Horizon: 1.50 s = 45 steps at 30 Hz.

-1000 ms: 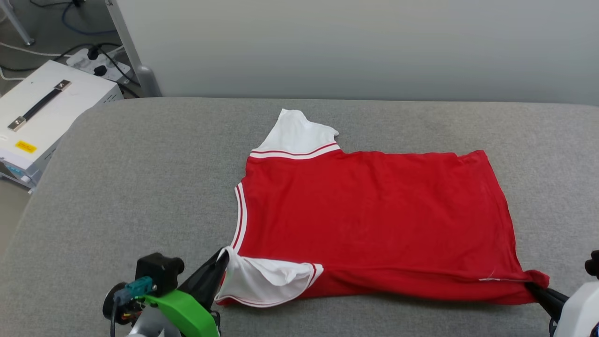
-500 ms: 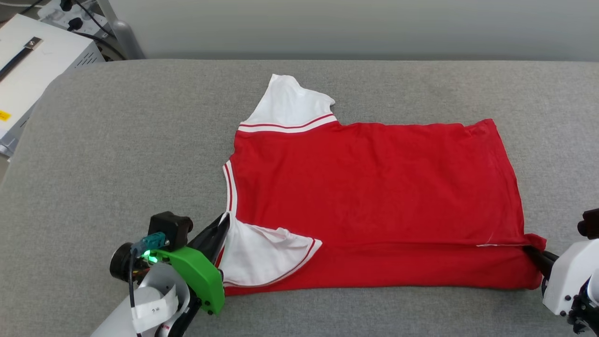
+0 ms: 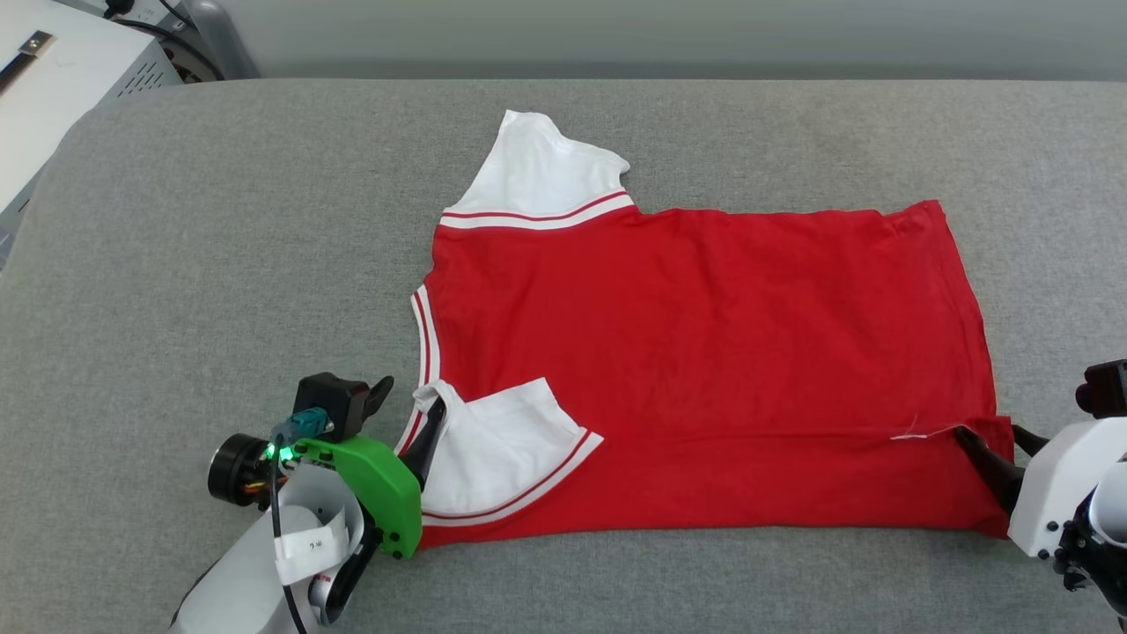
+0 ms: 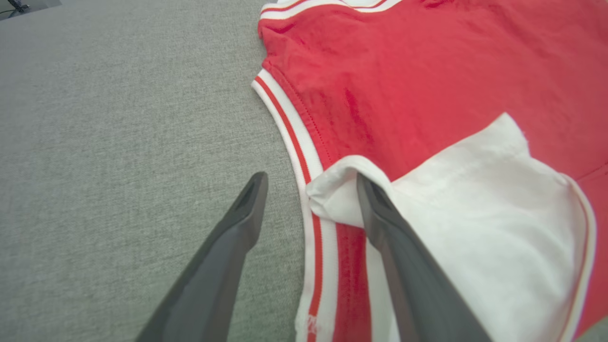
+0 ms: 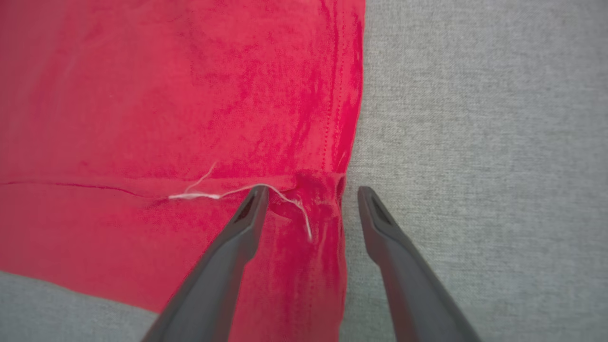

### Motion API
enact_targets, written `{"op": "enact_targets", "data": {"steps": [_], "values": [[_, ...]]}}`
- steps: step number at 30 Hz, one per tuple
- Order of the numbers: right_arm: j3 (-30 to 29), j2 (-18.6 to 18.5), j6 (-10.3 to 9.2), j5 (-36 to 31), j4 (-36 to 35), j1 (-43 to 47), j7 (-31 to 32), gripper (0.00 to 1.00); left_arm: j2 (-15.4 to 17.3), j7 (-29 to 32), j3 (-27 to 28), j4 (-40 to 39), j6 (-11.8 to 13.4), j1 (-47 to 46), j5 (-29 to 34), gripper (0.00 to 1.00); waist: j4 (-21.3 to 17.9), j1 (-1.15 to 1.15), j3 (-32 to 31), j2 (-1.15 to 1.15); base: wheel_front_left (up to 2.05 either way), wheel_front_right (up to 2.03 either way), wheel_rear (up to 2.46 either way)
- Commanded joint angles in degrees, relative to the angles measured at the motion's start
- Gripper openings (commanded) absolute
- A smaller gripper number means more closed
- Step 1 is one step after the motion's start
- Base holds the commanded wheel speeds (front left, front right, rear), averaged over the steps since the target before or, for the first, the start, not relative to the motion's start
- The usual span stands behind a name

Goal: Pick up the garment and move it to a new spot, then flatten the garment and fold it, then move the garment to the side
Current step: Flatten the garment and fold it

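Head view: garment (image 3: 704, 352) on grey fabric surface (image 3: 220, 220), possibly white cabinet (image 3: 62, 106) beyond.

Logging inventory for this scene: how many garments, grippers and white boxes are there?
garment: 1
grippers: 2 (left gripper, right gripper)
white box: 1
Total: 4

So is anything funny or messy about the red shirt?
Yes. A loose white thread dangles from the garment at its hem corner on the robot's right. Its near sleeve lies folded onto the red, while the far sleeve sticks out.
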Motion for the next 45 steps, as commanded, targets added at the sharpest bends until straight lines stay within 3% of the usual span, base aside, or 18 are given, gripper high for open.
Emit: {"op": "enact_targets", "data": {"steps": [1,12,20,23,27,36,40,45], "values": [[-0.1,-0.12,-0.46,0.3,0.19,-0.79,-0.85,1.0,-0.44,-1.2,0.28,0.84,0.44,-1.12,0.46,1.0,0.17,0.0,-0.43,0.59,0.0,0.0,0.0],[-4.63,-0.77,-0.46,0.86,-4.82,3.73,-6.09,1.0,-1.18,-5.66,3.86,1.51,2.34,2.16,-3.04,1.0,1.16,0.0,-5.78,0.59,0.0,0.0,0.0],[-8.81,1.33,-0.46,-4.09,-11.16,8.49,-4.45,1.0,1.45,-5.99,6.81,-4.28,6.12,6.9,-4.87,1.0,1.17,0.0,-7.79,0.59,0.0,0.0,0.0],[-9.7,2.74,-0.46,-5.24,-13.35,9.68,-3.02,1.0,1.66,-6.0,7.96,-7.6,6.3,9.29,-6.79,1.0,0.88,0.0,-8.17,0.59,0.0,0.0,0.0],[-11.85,5.07,-0.46,-6.53,-15.81,12.07,0.04,1.0,2.33,-3.15,7.93,-12.68,7.02,13.87,-9.07,1.0,0.62,0.0,-8.4,0.59,0.0,0.0,0.0],[-16.49,11.55,-0.46,-10.02,-22.27,16.77,8.03,1.0,4.07,10.86,4.32,-24.49,10.24,21.81,-13.75,1.0,0.1,0.0,-7.17,0.59,0.0,0.0,0.0],[-16.57,13.22,-0.46,-10.72,-24.19,16.82,9.16,1.0,5.32,15.01,3.08,-25.99,12.39,22.08,-13.22,1.0,-0.63,0.0,-6.01,0.59,0.0,0.0,0.0],[-16.44,13.98,-0.46,-11.15,-25.16,16.35,9.68,1.0,5.77,15.2,3.37,-23.54,16.03,20.66,-10.82,1.0,-1.79,0.0,-4.16,0.59,0.0,0.0,0.0]]}}
